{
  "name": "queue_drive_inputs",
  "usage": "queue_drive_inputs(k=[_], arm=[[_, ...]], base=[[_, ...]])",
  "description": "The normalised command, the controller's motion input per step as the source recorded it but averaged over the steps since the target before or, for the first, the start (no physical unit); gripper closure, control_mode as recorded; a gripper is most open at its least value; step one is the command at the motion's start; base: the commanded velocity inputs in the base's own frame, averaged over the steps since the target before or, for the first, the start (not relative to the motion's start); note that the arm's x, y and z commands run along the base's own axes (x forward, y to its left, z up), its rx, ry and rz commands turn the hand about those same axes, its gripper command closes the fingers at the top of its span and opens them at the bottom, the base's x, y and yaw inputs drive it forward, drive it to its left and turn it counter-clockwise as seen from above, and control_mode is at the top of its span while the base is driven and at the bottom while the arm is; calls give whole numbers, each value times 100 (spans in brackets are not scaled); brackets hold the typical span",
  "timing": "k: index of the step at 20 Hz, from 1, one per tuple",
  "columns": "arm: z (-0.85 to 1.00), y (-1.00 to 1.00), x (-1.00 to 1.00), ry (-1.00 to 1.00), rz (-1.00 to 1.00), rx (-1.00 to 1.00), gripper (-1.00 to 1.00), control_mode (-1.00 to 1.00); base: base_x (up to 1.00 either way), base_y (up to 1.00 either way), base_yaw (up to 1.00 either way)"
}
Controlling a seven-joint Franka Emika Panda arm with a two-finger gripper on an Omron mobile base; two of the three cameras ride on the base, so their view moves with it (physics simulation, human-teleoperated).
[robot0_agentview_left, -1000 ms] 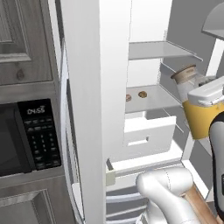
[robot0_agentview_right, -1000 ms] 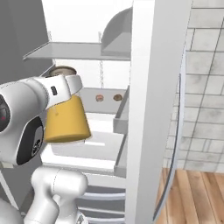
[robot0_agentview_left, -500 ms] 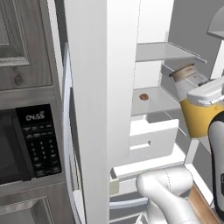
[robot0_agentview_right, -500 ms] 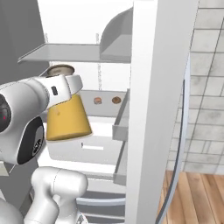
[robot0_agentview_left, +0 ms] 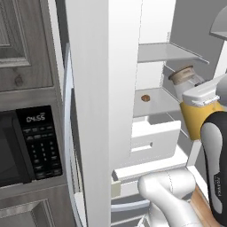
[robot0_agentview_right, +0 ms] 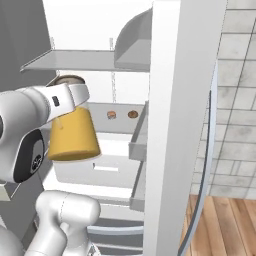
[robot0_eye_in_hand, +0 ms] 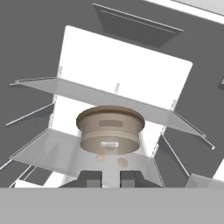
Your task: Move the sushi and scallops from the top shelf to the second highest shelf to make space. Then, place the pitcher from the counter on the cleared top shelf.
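My gripper (robot0_eye_in_hand: 109, 178) is shut on the pitcher (robot0_agentview_right: 74, 134), a tall clear vessel with an amber body and a brownish top (robot0_eye_in_hand: 110, 126). I hold it by the handle in front of the open fridge, and its body (robot0_agentview_left: 195, 113) hangs a little below the top shelf (robot0_agentview_right: 75, 60). That thin grey panel (robot0_agentview_left: 165, 52) is bare. The sushi (robot0_agentview_right: 111, 115) and the scallops (robot0_agentview_right: 132, 114) lie side by side on the second highest shelf (robot0_agentview_right: 122, 106). In the left base view one brown lump, the scallops (robot0_agentview_left: 145, 98), rests on that shelf (robot0_agentview_left: 155, 106).
The fridge door's white edge (robot0_agentview_left: 102, 88) stands close on the left, with a microwave (robot0_agentview_left: 26, 146) beyond it. A white drawer (robot0_agentview_left: 150, 139) sits under the shelves. Door bins (robot0_agentview_right: 137, 142), a tiled wall and a wood floor (robot0_agentview_right: 220, 220) lie to the right.
The whole picture has shifted a little, so the camera moved: the door edge now covers one of the two morsels in the left base view. The pitcher stays in my grip.
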Motion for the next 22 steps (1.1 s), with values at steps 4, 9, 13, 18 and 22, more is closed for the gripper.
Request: queue_drive_inputs(k=[4, 9, 13, 18, 22], arm=[[0, 0, 0, -3, 0, 0, 100, -100], [0, 7, 0, -28, 12, 0, 100, -100], [1, 7, 0, -35, 23, 0, 100, -100], [15, 13, 0, -24, 22, 1, 100, -100], [17, 32, 0, -12, 15, 1, 100, -100]], base=[[0, 0, 0], [0, 0, 0], [0, 0, 0], [0, 0, 0], [0, 0, 0]])
